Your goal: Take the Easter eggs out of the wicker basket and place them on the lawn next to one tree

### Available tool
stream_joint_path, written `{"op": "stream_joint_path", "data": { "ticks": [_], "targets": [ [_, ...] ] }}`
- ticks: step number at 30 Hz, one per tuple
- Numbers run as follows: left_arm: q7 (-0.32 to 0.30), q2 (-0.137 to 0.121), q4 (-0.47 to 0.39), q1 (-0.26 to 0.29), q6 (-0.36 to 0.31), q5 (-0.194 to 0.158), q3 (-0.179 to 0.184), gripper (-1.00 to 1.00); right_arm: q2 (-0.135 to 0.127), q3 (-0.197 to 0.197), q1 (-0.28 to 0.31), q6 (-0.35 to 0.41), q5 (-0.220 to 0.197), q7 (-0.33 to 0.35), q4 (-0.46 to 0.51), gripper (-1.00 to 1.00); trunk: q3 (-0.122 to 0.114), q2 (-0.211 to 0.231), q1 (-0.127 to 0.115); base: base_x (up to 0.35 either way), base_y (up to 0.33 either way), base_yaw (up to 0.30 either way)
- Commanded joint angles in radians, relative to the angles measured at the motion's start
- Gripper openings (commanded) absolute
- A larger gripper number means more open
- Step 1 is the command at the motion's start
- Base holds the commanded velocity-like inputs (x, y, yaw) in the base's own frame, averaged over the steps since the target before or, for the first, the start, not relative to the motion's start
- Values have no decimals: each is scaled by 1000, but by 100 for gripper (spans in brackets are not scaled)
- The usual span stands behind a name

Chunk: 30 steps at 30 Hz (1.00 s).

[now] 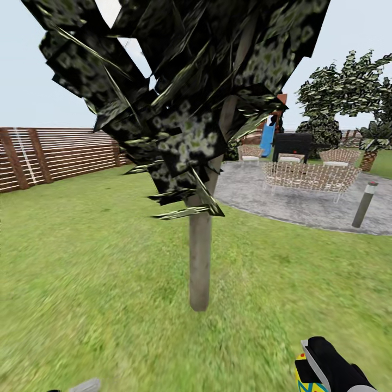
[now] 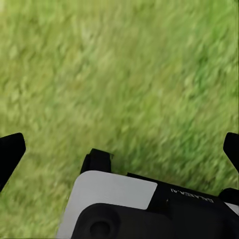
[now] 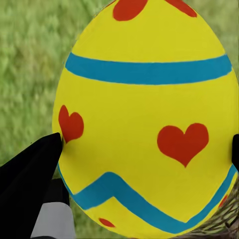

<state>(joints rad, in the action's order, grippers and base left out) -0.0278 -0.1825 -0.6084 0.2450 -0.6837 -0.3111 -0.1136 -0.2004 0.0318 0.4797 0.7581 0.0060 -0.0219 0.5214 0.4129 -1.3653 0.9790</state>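
Pinched between your right gripper's (image 3: pixel 144 144) black fingers (image 3: pixel 30 169) sits one Easter egg (image 3: pixel 149 114): yellow, with blue bands, a blue zigzag and red hearts. One finger presses its side and the other touches the opposite edge, so the jaws are clamped on it. Beyond the egg, past the fingertips, you see blurred lawn (image 3: pixel 30 64), and a bit of brown wicker weave (image 3: pixel 224 224) shows at the edge just under the egg; you cannot tell how close it is.

From the head view, that right gripper (image 1: pixel 318 370) holds the egg (image 1: pixel 305 378) low over the grass (image 1: pixel 98 283), with the tree (image 1: pixel 200 261) and its pale grey trunk ahead of it and to its left.

Your left gripper (image 2: pixel 119 149) has its fingers (image 2: pixel 10 154) spread wide apart, with nothing but lawn (image 2: pixel 119 74) between and beyond them.
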Motion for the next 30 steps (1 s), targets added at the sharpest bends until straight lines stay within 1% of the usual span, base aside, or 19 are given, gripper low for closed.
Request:
{"op": "stream_joint_path", "data": {
  "ticks": [1,9,11,19,30],
  "targets": [
    [-3,0,-1,0,-4,0,-3,100,-1,3,0,6,0,-2,2,-100,1,-1,0,0,331,0],
    [-3,0,-1,0,-7,0,-3,100,-1,3,0,4,0,-2,2,-100,1,-1,0,0,331,-1],
    [-3,0,-1,0,-5,0,-3,100,1,3,0,2,0,-1,2,-100,0,-1,0,0,331,-129],
    [-3,1,-1,0,-4,0,-3,100,11,4,0,1,0,-1,2,-100,-9,-1,0,0,331,-227],
    [-3,6,-1,0,-2,0,-3,100,12,4,0,1,0,-1,2,-100,-21,-1,0,0,330,-236]
  ]
}}
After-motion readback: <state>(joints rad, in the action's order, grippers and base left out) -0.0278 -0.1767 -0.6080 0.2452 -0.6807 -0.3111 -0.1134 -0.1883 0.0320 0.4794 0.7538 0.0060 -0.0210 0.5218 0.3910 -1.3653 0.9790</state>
